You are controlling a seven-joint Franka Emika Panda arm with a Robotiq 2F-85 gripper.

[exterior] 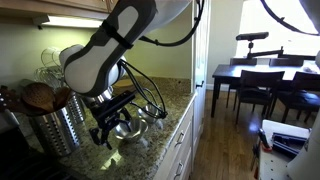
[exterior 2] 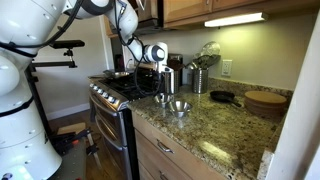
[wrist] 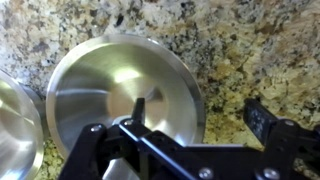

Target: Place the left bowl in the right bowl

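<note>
Two small shiny steel bowls stand side by side on the granite counter. The left bowl [exterior 2: 162,98] [exterior: 125,129] fills the middle of the wrist view [wrist: 115,85]. The right bowl [exterior 2: 180,107] [exterior: 152,123] shows only in part at the wrist view's left edge [wrist: 12,125]. My gripper [wrist: 198,114] [exterior 2: 158,86] [exterior: 112,118] is open and low over the left bowl. It straddles that bowl's rim, with one finger inside the bowl and the other over bare counter outside it. Neither finger visibly touches the bowl.
A tall steel utensil canister [exterior 2: 198,78] [exterior: 62,122] stands on the counter. A dark flat pan [exterior 2: 222,97] and a tan wooden dish [exterior 2: 265,100] lie further along. The stove [exterior 2: 112,90] adjoins the counter. A dining table with chairs [exterior: 262,80] stands beyond.
</note>
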